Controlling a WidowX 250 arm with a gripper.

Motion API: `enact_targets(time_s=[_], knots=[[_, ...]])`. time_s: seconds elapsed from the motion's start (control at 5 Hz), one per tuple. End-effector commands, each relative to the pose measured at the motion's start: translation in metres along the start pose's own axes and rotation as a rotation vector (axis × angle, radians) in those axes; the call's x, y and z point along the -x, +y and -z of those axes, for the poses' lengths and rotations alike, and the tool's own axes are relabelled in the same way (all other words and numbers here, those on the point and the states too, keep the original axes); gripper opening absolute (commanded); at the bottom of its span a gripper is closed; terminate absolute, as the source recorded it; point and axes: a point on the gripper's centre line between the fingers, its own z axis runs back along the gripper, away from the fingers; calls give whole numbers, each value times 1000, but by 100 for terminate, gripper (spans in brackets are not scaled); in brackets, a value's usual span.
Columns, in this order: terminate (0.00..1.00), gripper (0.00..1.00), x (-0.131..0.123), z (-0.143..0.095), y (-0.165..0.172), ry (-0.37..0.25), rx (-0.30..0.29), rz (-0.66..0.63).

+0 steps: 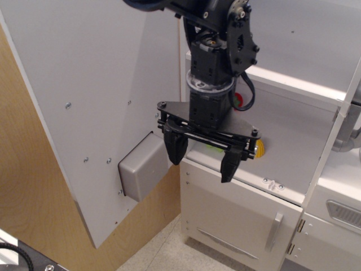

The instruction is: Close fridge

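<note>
Far left of the claw, a wooden side panel (22,169) runs down the edge of the view. Next comes the fridge's big door (84,101), swung wide open so that its white inner face shows, with a few small screws in it. A grey box (141,172) is fixed low on that face, just left of the claw and about level with its left finger.

The claw (203,153) hangs from the black arm in front of the open fridge (316,101), fingers pointing down and spread apart, with nothing between them. It appears close to the grey box but not touching the door.

Behind the claw is the white interior with its shelves, and something small and yellow (259,150) peeps out by the right finger; what it is cannot be told. Below and to the right sits the smaller lower door (242,217) with its short silver handle (274,230), shut.

The big door looks a light, stiff, smooth panel that should swing easily on its hinge. No grasp seems needed: a steady push on the inner face, away from the hinge, should do. The smooth surface may let a finger slide, and the grey box could catch it.
</note>
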Motion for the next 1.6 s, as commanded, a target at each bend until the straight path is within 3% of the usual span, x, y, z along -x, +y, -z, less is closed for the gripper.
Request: enact_targets(time_s=[0.0, 0.2, 0.6, 0.8, 1.0, 1.4], knots=[[0, 100, 0, 0, 0, 0, 0, 0], [0, 100, 24, -22, 2, -34, 39, 22], [0, 100, 70, -50, 19, 13, 138, 186], [0, 100, 92, -63, 32, 68, 143, 206], [0, 100, 113, -69, 49, 88, 105, 188], [0, 100, 138, -78, 81, 67, 36, 226]])
